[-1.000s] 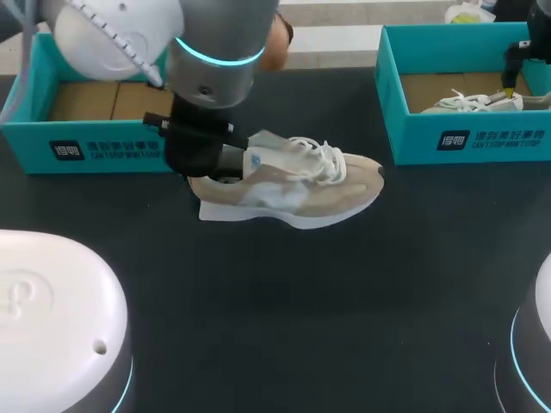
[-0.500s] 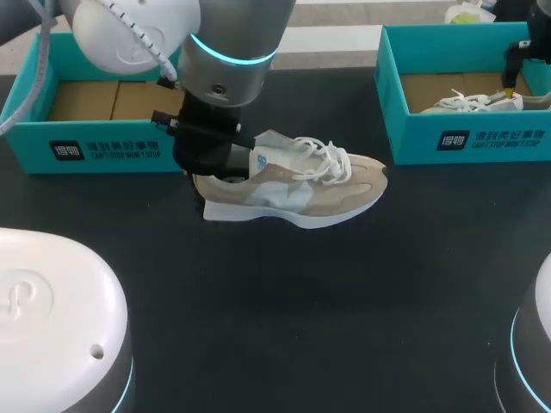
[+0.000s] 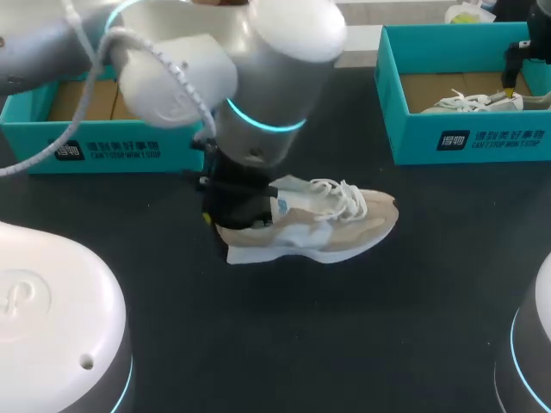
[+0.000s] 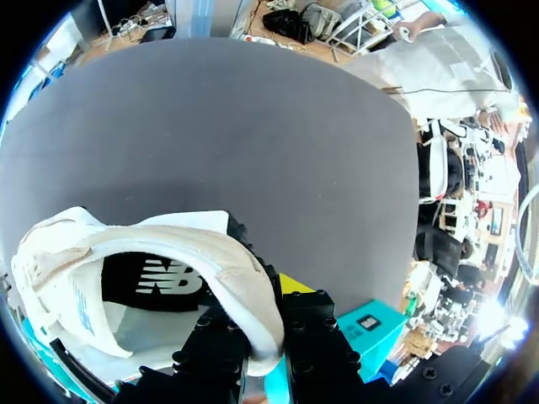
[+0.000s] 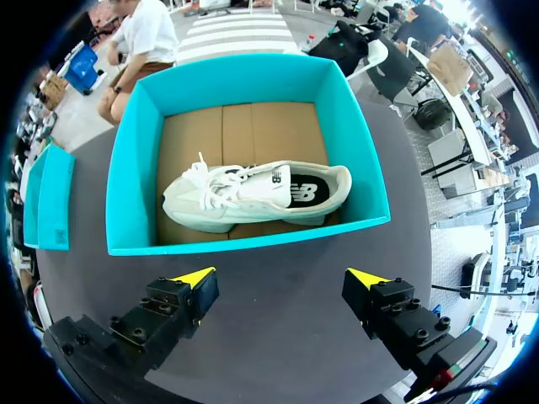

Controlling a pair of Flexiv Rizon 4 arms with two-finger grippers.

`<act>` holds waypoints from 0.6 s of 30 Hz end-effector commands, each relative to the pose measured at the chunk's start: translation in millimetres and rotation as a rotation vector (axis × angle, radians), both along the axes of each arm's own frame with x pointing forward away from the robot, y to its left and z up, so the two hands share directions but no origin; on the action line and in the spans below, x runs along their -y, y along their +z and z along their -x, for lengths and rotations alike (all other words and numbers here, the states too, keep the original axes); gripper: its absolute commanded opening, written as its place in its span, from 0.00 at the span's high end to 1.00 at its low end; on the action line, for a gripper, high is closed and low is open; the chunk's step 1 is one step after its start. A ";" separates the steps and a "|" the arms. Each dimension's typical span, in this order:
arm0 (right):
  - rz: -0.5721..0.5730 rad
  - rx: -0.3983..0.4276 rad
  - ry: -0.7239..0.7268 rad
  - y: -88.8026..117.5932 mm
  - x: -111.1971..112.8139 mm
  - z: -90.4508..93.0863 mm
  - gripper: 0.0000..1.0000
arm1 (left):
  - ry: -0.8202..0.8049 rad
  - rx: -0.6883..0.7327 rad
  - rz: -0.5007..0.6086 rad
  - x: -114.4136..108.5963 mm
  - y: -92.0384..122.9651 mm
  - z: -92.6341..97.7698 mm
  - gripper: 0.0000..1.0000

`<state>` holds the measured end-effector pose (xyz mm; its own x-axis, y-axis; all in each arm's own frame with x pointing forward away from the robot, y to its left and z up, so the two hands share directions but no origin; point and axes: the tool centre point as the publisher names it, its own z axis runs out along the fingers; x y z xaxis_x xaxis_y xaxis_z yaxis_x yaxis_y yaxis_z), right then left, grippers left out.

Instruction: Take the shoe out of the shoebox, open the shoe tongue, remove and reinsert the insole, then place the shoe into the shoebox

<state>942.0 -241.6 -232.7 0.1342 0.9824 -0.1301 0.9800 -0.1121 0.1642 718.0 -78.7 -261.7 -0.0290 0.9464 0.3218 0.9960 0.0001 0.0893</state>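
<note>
The head camera sits high behind the robot and looks down on the whole table (image 3: 387, 344). The left wrist camera peers right into the tan shoe (image 3: 327, 237) from very close. The right wrist camera looks down on the right blue box (image 3: 465, 142) from farther up. The head camera sees both

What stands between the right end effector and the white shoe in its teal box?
Nothing visible. The open right end effector faces the white lace-up shoe, lying uncovered in the lidless teal cardboard shoebox.
</note>
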 end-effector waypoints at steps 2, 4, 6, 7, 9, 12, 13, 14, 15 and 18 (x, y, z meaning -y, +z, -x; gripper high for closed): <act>0.000 0.001 0.000 0.0 0.1 0.2 0.00 | 0.009 -0.015 -0.006 12.1 -29.8 0.1 1.00; 0.000 0.001 0.000 0.0 0.1 0.2 0.00 | -0.002 -0.019 -0.002 13.5 -40.1 2.7 1.00; 0.000 0.001 0.000 0.0 0.1 0.2 0.00 | 0.000 -0.019 0.002 14.7 -49.2 5.7 1.00; 0.000 0.001 0.000 0.0 0.1 0.2 0.00 | 0.004 -0.016 -0.001 15.8 -53.6 6.8 1.00; 0.000 0.001 0.000 0.0 0.1 0.2 0.00 | 0.006 -0.019 -0.014 18.8 -62.7 8.7 1.00; 0.000 0.001 0.000 0.0 0.1 0.2 0.00 | -0.006 -0.022 -0.019 22.0 -73.6 12.5 1.00; 0.000 0.001 0.000 0.0 0.1 0.2 0.00 | -0.014 -0.026 -0.023 22.4 -76.9 13.8 1.00; 0.000 0.001 0.000 0.0 0.1 0.2 0.00 | -0.016 -0.029 -0.023 22.4 -80.8 14.5 1.00; 0.000 0.001 0.000 0.0 0.1 0.2 0.00 | -0.021 -0.041 -0.036 22.0 -84.7 14.8 1.00; 0.000 0.001 0.000 0.0 0.1 0.2 0.00 | -0.036 -0.024 -0.057 17.5 -94.3 15.6 1.00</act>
